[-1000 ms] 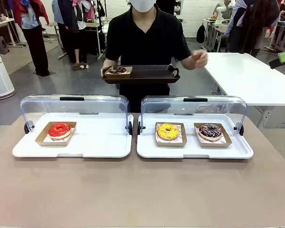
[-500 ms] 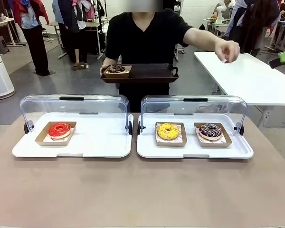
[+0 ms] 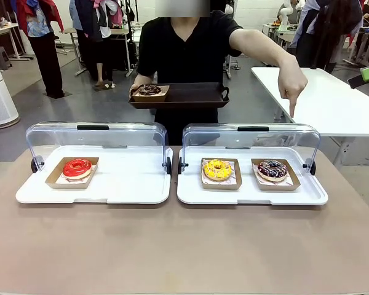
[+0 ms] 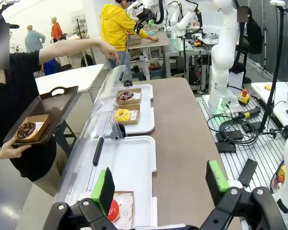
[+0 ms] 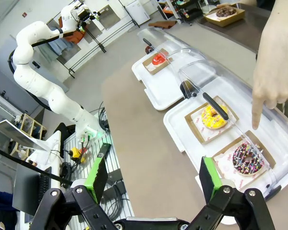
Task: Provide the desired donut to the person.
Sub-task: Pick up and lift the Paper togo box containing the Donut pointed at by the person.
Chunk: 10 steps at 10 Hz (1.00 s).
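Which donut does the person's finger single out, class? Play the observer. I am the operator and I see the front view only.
Observer: In the right wrist view the person's hand aims its fingertip at the chocolate sprinkled donut, well past the yellow donut.
Operator: Is the right gripper ready?
Observer: The right gripper is open and empty, above the table.
Operator: And the left?
Observer: The left gripper is open too, with the red donut at the bottom of its wrist view.
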{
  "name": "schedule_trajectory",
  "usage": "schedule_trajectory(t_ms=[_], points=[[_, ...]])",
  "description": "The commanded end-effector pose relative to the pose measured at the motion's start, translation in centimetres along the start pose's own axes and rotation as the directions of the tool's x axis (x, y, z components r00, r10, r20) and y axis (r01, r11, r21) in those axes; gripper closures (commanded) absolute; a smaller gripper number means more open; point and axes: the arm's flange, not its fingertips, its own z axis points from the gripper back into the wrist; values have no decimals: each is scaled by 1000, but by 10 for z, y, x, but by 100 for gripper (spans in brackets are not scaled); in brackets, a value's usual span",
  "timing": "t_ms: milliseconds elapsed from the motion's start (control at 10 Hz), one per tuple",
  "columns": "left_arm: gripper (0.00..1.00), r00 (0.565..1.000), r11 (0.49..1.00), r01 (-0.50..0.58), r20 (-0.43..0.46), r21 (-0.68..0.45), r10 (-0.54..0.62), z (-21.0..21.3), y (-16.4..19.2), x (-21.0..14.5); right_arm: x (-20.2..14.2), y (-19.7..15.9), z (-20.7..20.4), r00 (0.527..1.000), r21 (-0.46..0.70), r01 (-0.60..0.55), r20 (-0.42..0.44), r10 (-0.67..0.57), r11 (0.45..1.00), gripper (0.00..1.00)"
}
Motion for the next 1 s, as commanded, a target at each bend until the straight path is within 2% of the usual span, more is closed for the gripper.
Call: schedule_trajectory(t_ms=[0,500,600,700,800,900], points=[[0,1000,1000,5,10,-2,-5,1,0,2,1,1,-1,1000,1,-3,11,3,1000,0],[0,1000,1000,5,10,-2,-5,1,0,2,0,0,0,1000,0,0,0,0,1000,0],[0,1000,1000,5,10,-2,-5,1,0,2,12,13,-15,969,-24,-40,-243,33,999,0],[0,1000,1000,5,10,-2,-5,1,0,2,28,22,-31,907,-54,-74,-419,45,996,0],[0,1000,1000,5,10,-2,-5,1,0,2,44,32,-50,845,-69,-131,-530,75,989,0],[0,1000,1000,5,10,-2,-5,1,0,2,53,50,-75,714,-50,-265,-682,160,963,0]])
